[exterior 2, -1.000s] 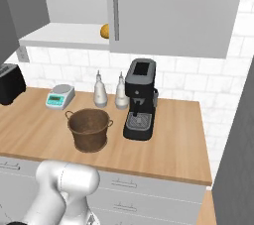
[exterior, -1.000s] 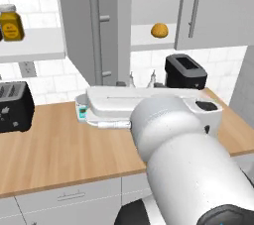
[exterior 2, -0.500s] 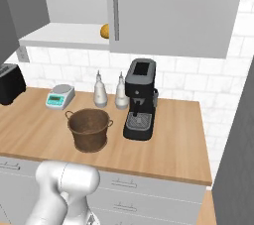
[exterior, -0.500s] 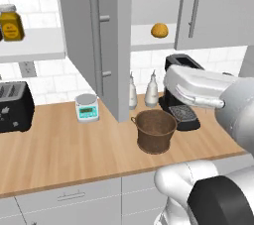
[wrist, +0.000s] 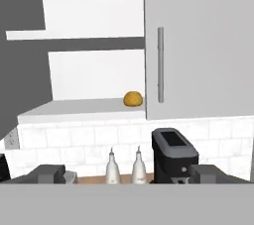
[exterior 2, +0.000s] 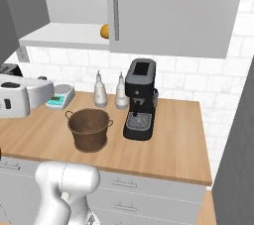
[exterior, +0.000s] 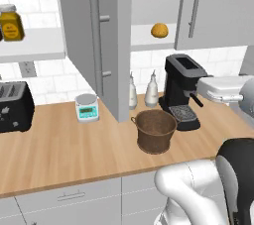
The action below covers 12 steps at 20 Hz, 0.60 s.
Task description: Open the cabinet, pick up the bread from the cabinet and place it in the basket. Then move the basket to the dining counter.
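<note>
The grey wall cabinet (exterior: 94,45) stands open; your hand (wrist: 126,173) is spread and empty. Next, reach toward 12 o'clock for the small round golden-orange bun (wrist: 133,98) on the white shelf (wrist: 84,110).

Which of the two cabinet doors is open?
The left door of the cabinet, the one nearer the toaster side: it is swung out over the counter, baring the shelf with the bread. The right door, above the coffee machine, is shut flat.

No readable text, label, brand or number anywhere; display on the small kitchen scale (exterior: 87,112) too blurred to make out.
</note>
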Tool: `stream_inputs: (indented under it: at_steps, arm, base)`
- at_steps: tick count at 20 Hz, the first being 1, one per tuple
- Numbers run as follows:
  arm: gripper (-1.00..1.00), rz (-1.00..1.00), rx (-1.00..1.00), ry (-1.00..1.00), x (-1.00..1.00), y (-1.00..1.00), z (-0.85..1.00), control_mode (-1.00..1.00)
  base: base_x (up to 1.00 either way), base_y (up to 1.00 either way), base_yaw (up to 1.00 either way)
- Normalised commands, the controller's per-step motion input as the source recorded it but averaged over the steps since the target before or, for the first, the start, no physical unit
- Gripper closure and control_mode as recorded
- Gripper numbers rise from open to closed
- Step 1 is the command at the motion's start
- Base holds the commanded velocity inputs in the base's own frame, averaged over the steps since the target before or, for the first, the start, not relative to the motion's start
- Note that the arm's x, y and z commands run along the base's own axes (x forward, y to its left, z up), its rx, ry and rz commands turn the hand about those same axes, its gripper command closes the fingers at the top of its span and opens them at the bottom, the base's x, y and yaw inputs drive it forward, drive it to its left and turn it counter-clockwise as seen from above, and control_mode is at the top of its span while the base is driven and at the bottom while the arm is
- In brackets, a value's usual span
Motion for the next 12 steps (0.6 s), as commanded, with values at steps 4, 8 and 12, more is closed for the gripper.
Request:
stream_inputs:
  at_steps: [4, 8, 12]
  arm:
    - [-1.00, 0.08, 0.01, 0.00, 0.60, -0.97, 0.00, -1.00]
    - [-1.00, 0.07, 0.07, 0.00, 0.67, -0.70, 0.00, -1.00]
    - [-1.00, 0.00, 0.09, 0.00, 0.89, -0.19, 0.00, -1.00]
  base:
    - [0.00, 0.00, 0.00]
    - [0.00, 0.00, 0.00]
    - [0.00, 0.00, 0.00]
